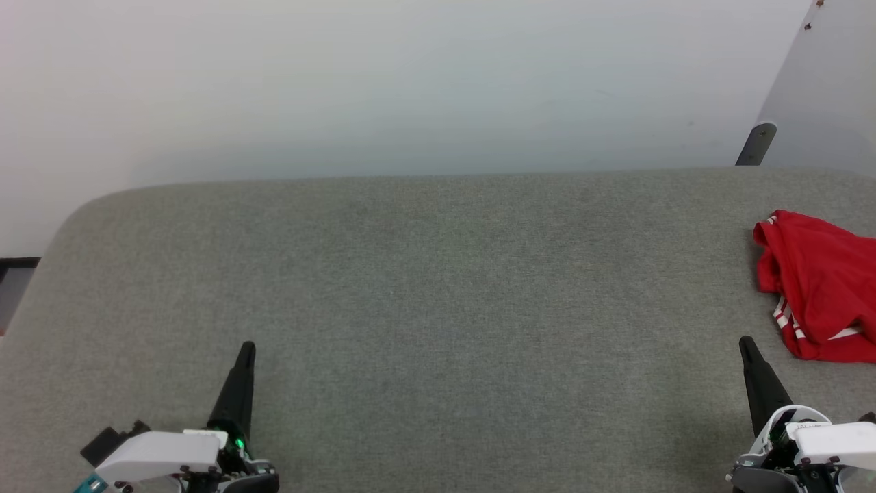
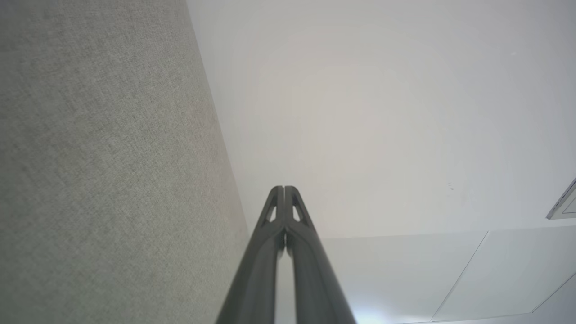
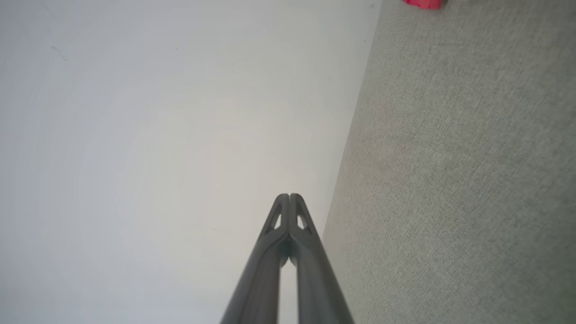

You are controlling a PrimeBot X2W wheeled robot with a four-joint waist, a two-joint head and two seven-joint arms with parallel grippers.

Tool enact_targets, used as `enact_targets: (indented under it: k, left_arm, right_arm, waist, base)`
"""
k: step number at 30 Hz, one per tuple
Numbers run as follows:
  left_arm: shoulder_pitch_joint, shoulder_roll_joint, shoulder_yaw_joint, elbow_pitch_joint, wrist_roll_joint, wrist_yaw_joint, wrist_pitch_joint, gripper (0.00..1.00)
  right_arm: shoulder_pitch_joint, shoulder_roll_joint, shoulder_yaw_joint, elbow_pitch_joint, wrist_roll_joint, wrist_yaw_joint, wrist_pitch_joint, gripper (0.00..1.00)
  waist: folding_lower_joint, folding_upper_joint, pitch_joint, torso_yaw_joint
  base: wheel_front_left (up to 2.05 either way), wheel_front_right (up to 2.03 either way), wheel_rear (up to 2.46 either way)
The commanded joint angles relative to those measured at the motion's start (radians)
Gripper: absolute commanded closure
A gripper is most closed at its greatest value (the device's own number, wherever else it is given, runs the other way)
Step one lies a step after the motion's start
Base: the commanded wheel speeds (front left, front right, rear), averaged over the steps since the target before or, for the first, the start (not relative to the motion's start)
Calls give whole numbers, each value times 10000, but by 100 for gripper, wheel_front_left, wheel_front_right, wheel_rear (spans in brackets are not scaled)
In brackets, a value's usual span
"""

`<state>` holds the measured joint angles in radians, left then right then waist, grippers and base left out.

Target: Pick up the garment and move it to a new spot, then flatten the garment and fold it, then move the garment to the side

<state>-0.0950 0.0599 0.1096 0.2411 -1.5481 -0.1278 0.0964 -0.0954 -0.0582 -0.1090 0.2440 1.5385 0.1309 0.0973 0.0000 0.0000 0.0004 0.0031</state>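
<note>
The garment (image 1: pixel 821 291) is a crumpled red shirt with red-and-white striped trim, lying at the far right of the grey fabric surface (image 1: pixel 438 287) and cut off by the head view's edge. A sliver of the garment (image 3: pixel 423 3) also shows at the top of the right wrist view. My right gripper (image 1: pixel 746 344) is shut and empty, just below and left of the garment, apart from it. My left gripper (image 1: pixel 247 349) is shut and empty at the lower left, far from the garment. Both pairs of fingertips touch in the wrist views, the left gripper (image 2: pixel 283 189) and the right gripper (image 3: pixel 289 196).
A pale wall (image 1: pixel 410 82) rises behind the grey surface's back edge. A grey panel with a dark bracket (image 1: pixel 756 144) stands at the back right. The surface's rounded left corner (image 1: pixel 75 212) drops off to a dark floor strip.
</note>
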Motion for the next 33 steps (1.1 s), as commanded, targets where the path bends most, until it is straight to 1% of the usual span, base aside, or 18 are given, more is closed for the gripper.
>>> enact_targets:
  k: [1,10,33]
  left_arm:
    - [-103,-36,43,12,-157,-47,66,100]
    - [-200,-124,70,58,-664,-53,210,100]
    - [-193,-116,65,54,-659,-54,211,100]
  right_arm:
    - [-141,40,-32,-4,165,-3,48,100]
    - [-208,112,-65,13,768,-3,194,100]
    - [-151,106,-58,11,760,0,200,100]
  waist:
    - [0,0,3,-4]
    - [0,0,26,-29]
    - [0,0,27,-31]
  base:
    - [0,0,0]
    - [0,0,0]
    - [0,0,0]
